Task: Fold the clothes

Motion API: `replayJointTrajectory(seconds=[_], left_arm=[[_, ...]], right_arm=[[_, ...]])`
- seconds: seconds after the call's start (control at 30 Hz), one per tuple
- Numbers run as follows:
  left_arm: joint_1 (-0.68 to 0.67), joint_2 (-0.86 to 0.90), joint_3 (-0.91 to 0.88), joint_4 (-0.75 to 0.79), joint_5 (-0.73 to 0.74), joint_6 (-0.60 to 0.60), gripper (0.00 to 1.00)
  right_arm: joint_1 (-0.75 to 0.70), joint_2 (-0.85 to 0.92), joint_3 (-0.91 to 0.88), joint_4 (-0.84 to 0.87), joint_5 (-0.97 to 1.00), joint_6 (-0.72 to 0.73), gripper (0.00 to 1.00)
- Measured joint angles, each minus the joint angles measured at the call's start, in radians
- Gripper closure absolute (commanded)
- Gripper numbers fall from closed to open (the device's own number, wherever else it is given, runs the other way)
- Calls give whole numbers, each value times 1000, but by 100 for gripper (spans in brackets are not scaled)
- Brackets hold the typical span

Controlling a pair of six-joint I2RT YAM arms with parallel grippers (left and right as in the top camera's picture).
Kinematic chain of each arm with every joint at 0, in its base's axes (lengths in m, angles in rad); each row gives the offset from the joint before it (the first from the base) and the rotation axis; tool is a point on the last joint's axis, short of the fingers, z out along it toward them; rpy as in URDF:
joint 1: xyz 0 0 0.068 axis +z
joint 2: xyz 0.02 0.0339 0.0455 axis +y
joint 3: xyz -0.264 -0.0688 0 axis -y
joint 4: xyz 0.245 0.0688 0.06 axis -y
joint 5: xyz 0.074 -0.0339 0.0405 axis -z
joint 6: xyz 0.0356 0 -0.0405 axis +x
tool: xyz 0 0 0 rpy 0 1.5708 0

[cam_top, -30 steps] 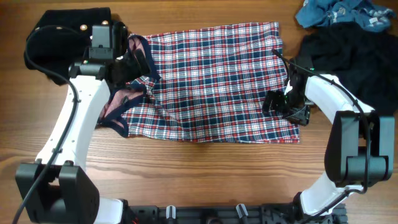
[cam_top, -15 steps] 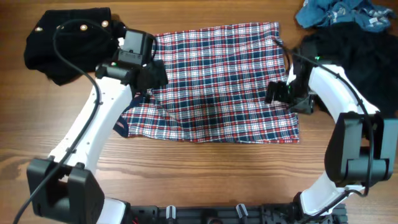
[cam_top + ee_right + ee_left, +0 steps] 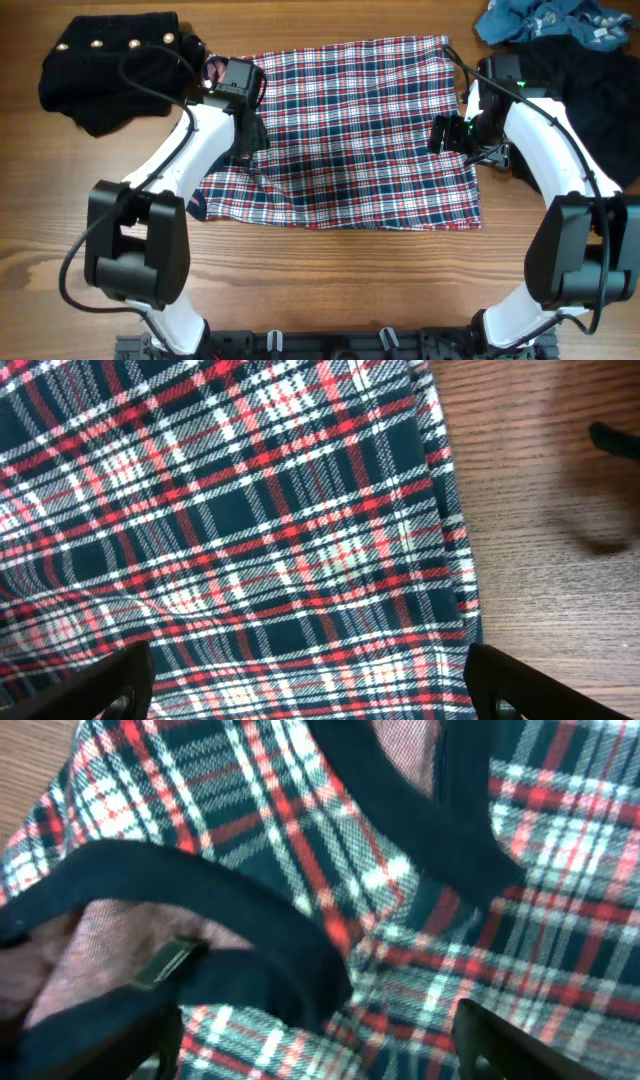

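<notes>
Left fingers [image 3: 495, 1045] stand apart, nothing clamped between them; under the gap I see the plaid garment [image 3: 560, 870], its navy trim [image 3: 230, 910] curling back over a pinkish inner face; from overhead they sit over the garment's left edge, about halfway down it.

Right fingers [image 3: 510, 685] are also spread wide, empty; flat plaid below them and bare bench [image 3: 560, 510] just past the garment's right hem; from overhead they hover at the right edge, about mid-height.

The plaid garment lies spread mid-bench, mostly flat, its left side rumpled; the black studded garment [image 3: 100, 70] is heaped at the far left corner, just beside the plaid; a plain black garment [image 3: 590, 100] lies at the right, a blue garment [image 3: 550, 20] bunched beyond it.
</notes>
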Motion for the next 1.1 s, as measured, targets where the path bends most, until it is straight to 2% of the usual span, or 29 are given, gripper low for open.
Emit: replayJointTrajectory(seconds=[0.2, 0.3, 0.43, 0.5, 0.53, 0.57, 0.6, 0.73, 1.1], left_arm=[[0, 20, 1, 101, 21, -71, 36], [0, 40, 1, 130, 29, -79, 41], [0, 72, 2, 140, 31, -85, 42], [0, 82, 2, 140, 31, -85, 48], [0, 84, 1, 143, 31, -87, 52], [1, 85, 1, 150, 30, -91, 60], [2, 85, 1, 161, 30, -94, 79], [19, 85, 2, 190, 29, -98, 96], [89, 85, 57, 226, 30, -90, 96]], right_arm=[[0, 0, 0, 0, 0, 0, 0], [0, 0, 0, 0, 0, 0, 0], [0, 0, 0, 0, -1, 0, 0], [0, 0, 0, 0, -2, 0, 0], [0, 0, 0, 0, -4, 0, 0], [0, 0, 0, 0, -5, 0, 0], [0, 0, 0, 0, -7, 0, 0], [0, 0, 0, 0, -7, 0, 0], [0, 0, 0, 0, -10, 0, 0]])
